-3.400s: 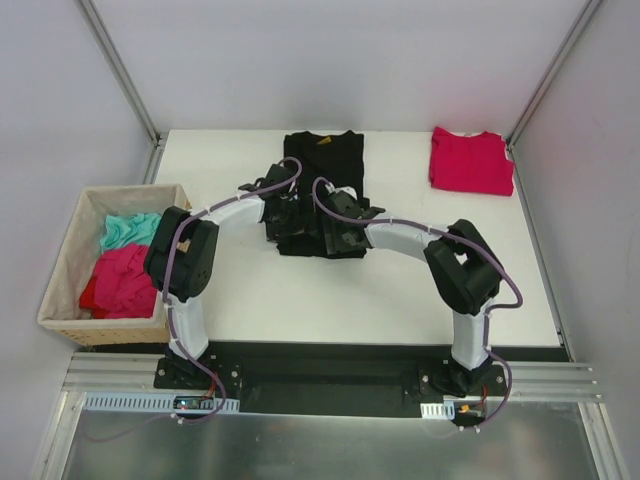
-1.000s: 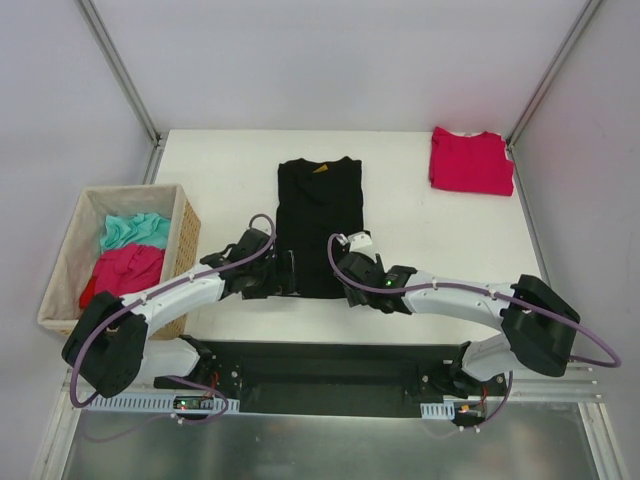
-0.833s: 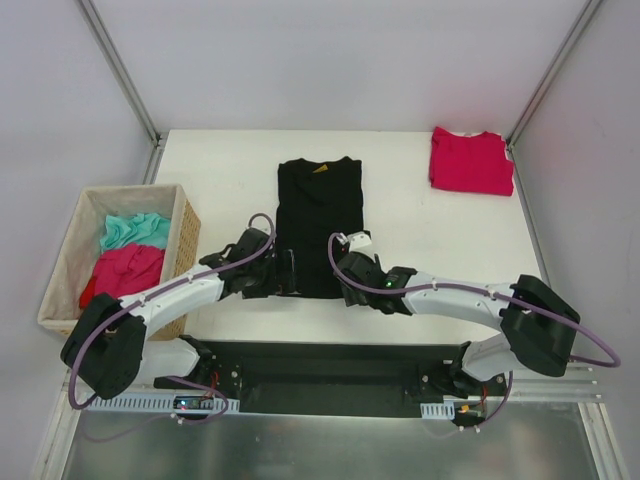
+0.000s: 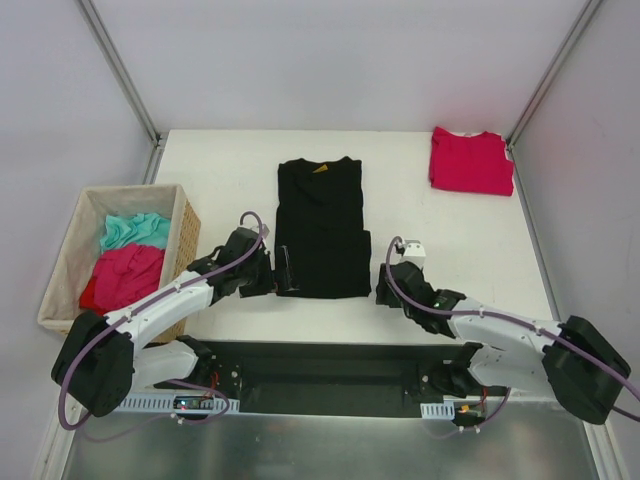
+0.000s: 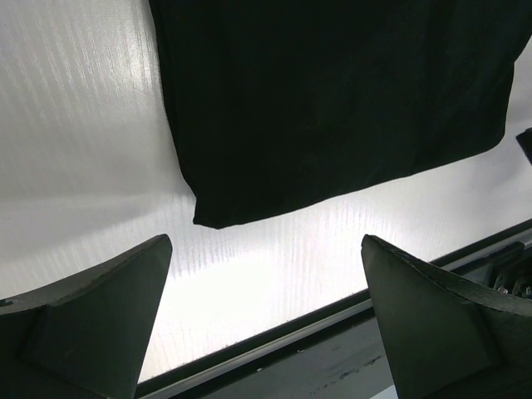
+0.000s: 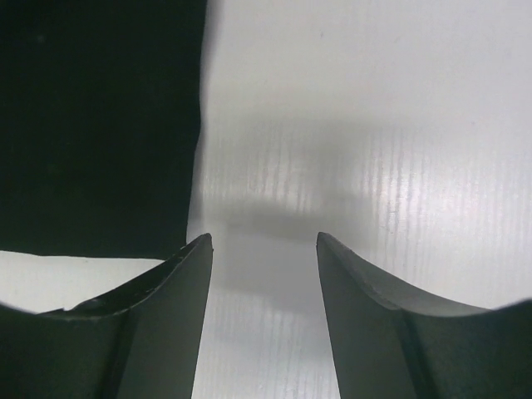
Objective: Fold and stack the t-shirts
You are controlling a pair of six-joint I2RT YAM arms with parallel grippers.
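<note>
Between the two sets of jaws, flat on the white counter [image 4: 450,250]: black shirt [image 4: 322,228], folded to a tall neat rectangle, collar at the far end, sleeves tucked out of sight, lower part a touch wider than the upper. Just below the collar, a small yellowish emblem [image 4: 322,169], too small to read. Well off to the far right of the right jaws, at the counter's back corner: red shirt [image 4: 471,160], folded to a squarish block, plain. Left of the left jaws, beside the counter's edge: basket [image 4: 60,300] with teal cloth [image 4: 130,230] and pink cloth [image 4: 125,275] inside.

Left jaws: spread fully wide, gripping nothing, low over the counter just short of the black shirt's near left corner. Corner ahead of the fingers, untouched, bare counter between.

Right jaws: parted about halfway, released, nothing between them but bare counter. Black shirt's near right edge just to their left, close beside the left finger yet apart from it.
</note>
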